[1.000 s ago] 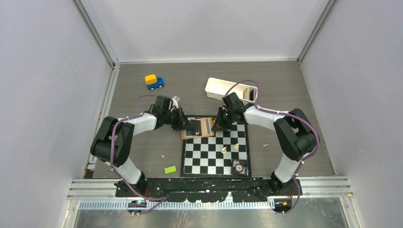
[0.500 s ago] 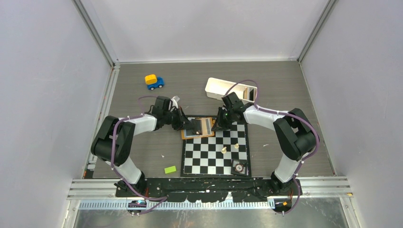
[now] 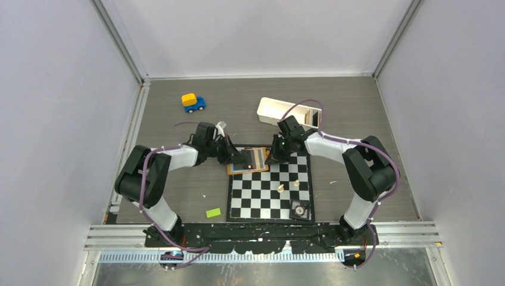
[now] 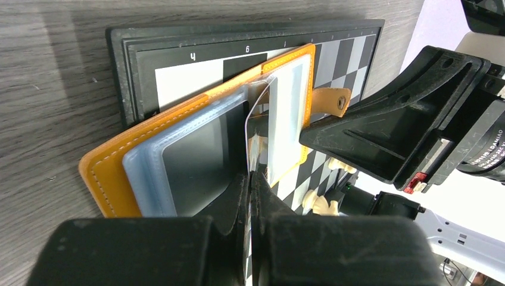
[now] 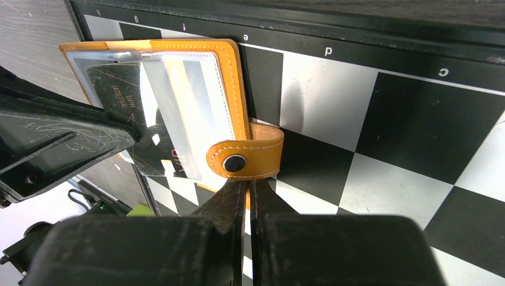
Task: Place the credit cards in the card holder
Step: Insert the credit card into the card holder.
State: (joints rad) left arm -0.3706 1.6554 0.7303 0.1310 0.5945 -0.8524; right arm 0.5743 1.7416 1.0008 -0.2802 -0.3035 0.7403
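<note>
Grey table (image 3: 178,119), chessboard (image 3: 271,190): L arm (image 3: 172,156) & R arm (image 3: 333,146) reach in low, elbows bent. L gripper (image 4: 250,176) pinches card (image 5: 119,98) over card holder (image 5: 241,89); R gripper (image 5: 249,186) pinches its edge.

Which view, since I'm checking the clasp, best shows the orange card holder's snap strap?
Right wrist: the orange leather snap strap sits centred, close and sharp. Left wrist shows it small, beyond the orange card holder; top external cannot resolve it.
</note>
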